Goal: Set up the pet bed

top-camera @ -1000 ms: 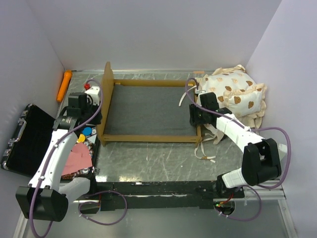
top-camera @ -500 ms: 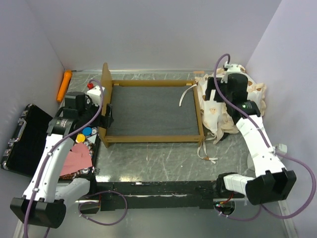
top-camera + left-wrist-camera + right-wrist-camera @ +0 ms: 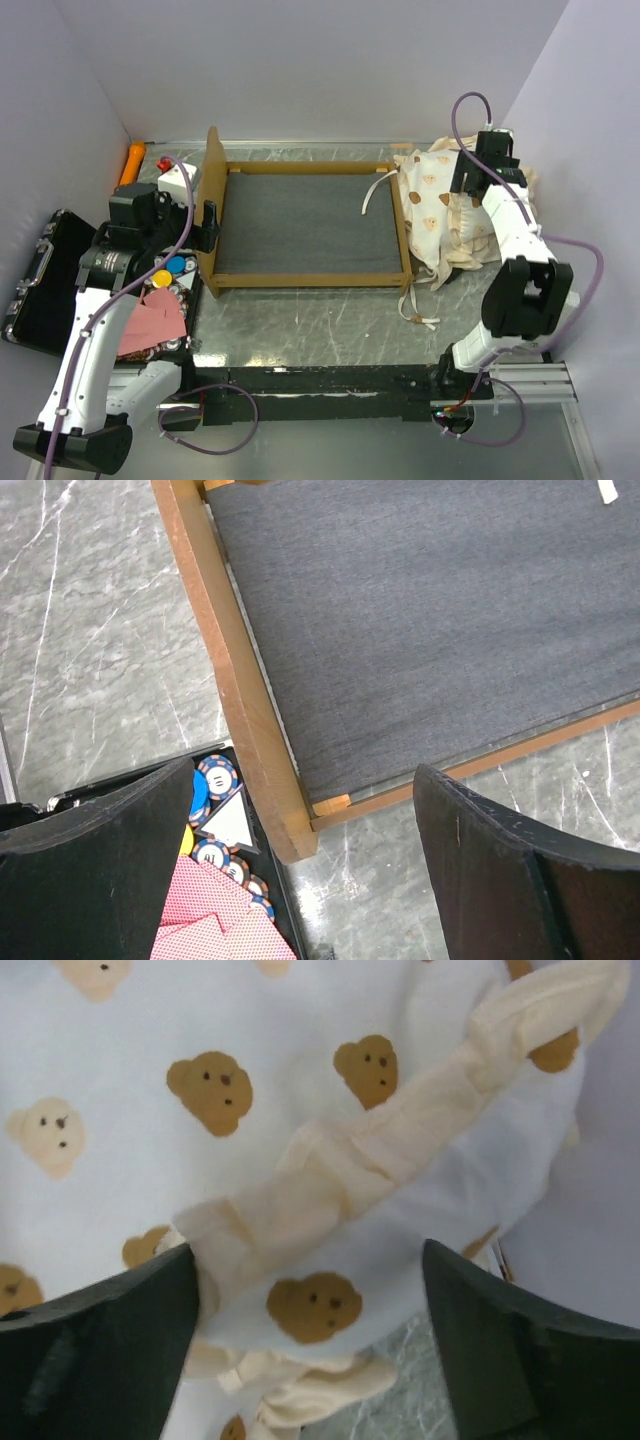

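The pet bed [image 3: 300, 222] is a light-wood frame with a bare grey base and a tall headboard [image 3: 213, 205] at its left end. Its cream bear-print bedding [image 3: 432, 205] lies in a heap on the table beside the foot end; I cannot tell mattress from pillow there. My left gripper [image 3: 208, 224] stands open just outside the headboard's near corner [image 3: 282, 832], with nothing between its fingers [image 3: 500, 870]. My right gripper [image 3: 468, 180] hangs open over the heap, its jaws either side of a ruffled fold [image 3: 330, 1180] of bear-print cloth [image 3: 300, 1305].
A black hard case [image 3: 45, 285] lies open at the left, with a tray of poker chips [image 3: 215, 780] and red cards [image 3: 215, 925] against the headboard. An orange object [image 3: 130, 168] lies at the back left. Loose cloth ties [image 3: 415, 305] trail off the heap.
Both grippers have opened. The left one has let go of the headboard and drawn back slightly. The right arm has swung from the bed's foot end to above the bedding heap.
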`<state>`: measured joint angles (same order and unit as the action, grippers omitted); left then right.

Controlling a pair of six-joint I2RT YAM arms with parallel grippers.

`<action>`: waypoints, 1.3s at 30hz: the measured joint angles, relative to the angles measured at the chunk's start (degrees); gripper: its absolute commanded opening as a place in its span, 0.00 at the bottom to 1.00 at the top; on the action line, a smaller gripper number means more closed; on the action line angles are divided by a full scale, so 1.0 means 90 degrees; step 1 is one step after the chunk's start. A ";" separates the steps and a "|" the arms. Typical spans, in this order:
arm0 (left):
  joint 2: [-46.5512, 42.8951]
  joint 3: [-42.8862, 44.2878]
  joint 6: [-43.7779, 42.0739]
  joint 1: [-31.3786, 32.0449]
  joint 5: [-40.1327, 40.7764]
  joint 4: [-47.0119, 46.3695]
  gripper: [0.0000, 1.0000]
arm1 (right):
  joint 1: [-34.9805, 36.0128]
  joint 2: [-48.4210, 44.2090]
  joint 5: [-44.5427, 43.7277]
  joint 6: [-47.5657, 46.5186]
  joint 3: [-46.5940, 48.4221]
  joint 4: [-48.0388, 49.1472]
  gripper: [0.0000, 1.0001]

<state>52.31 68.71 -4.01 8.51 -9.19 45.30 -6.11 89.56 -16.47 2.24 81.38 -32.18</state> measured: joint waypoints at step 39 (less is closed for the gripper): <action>-0.0010 0.0333 -0.0318 0.0000 0.0172 0.0002 0.95 | 0.0294 -0.1778 0.0697 -0.1073 0.0510 -0.0066 0.99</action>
<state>52.23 71.70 -6.87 8.51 -7.64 45.32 -3.46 73.56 -10.20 -7.42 85.97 -32.77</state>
